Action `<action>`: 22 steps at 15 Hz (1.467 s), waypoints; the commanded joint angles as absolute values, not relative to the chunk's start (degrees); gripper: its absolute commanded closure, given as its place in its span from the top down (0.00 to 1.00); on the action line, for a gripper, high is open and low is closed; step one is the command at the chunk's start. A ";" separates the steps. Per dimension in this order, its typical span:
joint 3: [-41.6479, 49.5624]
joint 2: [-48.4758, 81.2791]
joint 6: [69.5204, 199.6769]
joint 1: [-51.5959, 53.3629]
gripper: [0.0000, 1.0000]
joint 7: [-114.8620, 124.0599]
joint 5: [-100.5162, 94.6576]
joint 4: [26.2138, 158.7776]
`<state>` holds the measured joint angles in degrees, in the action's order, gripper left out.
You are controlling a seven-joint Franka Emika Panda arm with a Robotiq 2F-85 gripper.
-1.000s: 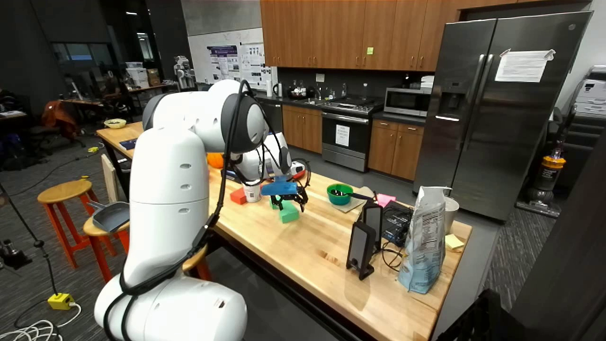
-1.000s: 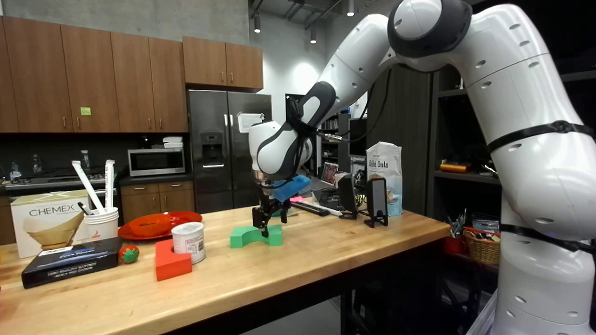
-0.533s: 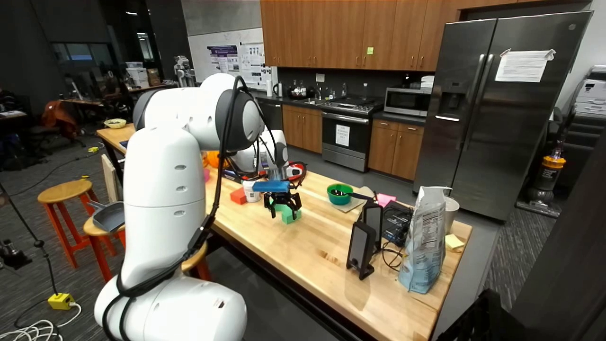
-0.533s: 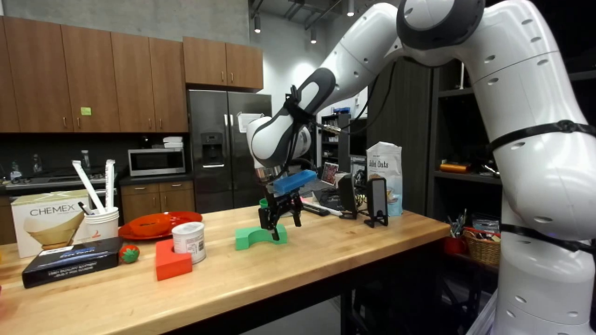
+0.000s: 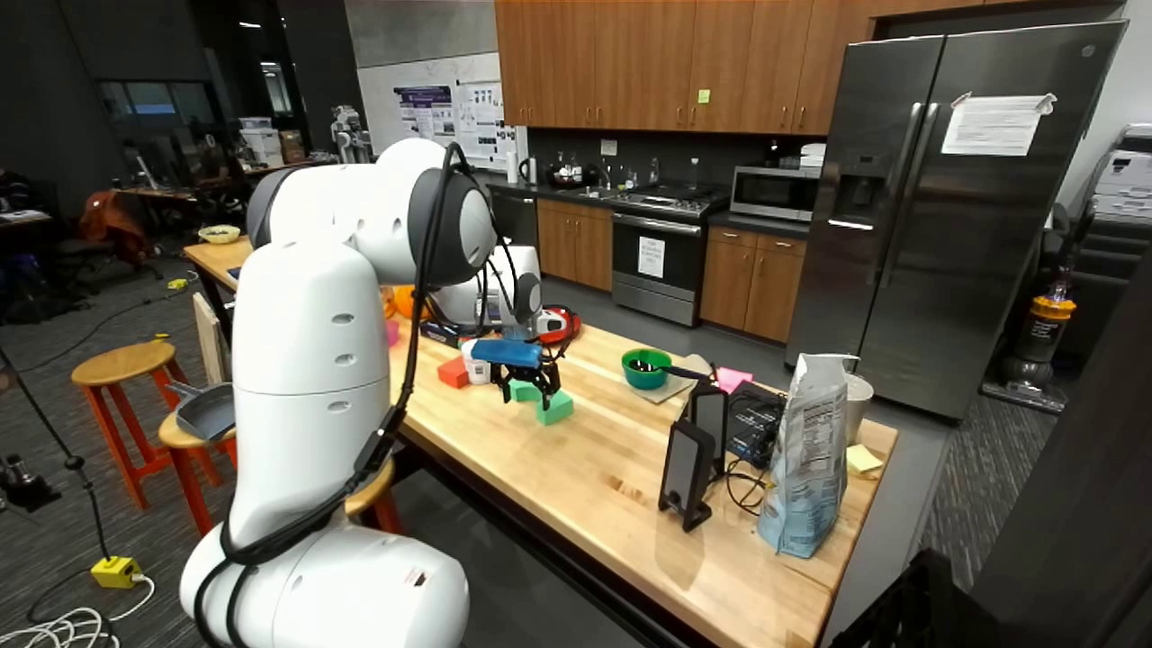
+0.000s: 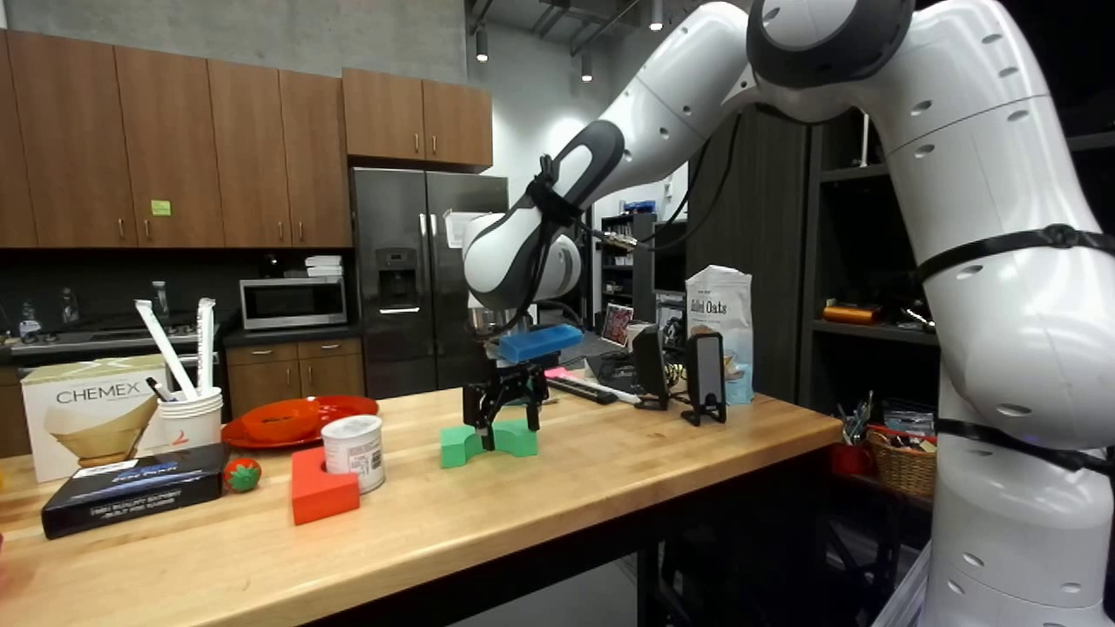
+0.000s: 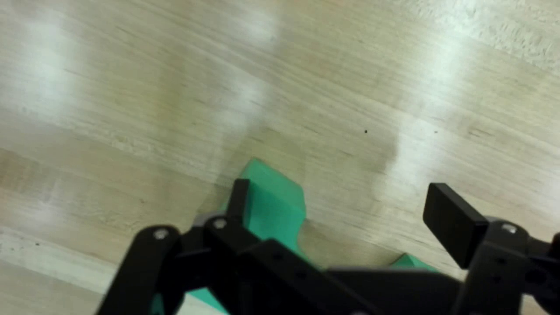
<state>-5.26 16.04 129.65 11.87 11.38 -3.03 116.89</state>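
My gripper stands open above the table, with nothing held between its fingers. Just below it is a green arch-shaped block, lying on the wood; it also shows in the wrist view as a green block. There, the left finger overlaps one end of the block, while the right finger hangs over bare wood. Whether a finger touches the block I cannot tell. The gripper's body hides the block's middle in the wrist view. A red notched block sits nearby, against a white tub.
A toy strawberry, a black box, and a Chemex box lie left of the tub in an exterior view, a red plate behind it. Elsewhere on the table are a green bowl, black speakers and an oats bag.
The gripper has drawn back a little and turned, shifting left in an exterior view. The green block slid slightly during the first half second. The red block and tub look unmoved.
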 commanded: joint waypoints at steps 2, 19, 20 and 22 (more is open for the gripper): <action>-5.23 14.27 135.48 10.89 1.00 7.81 -5.93 120.95; -3.44 13.04 136.78 7.61 1.00 7.54 -9.65 120.41; -3.42 13.18 136.67 7.62 1.00 7.78 -9.51 120.36; -3.24 13.42 136.41 7.56 1.00 8.18 -9.53 120.17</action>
<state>-3.36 13.86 137.05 7.90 8.15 -9.98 119.87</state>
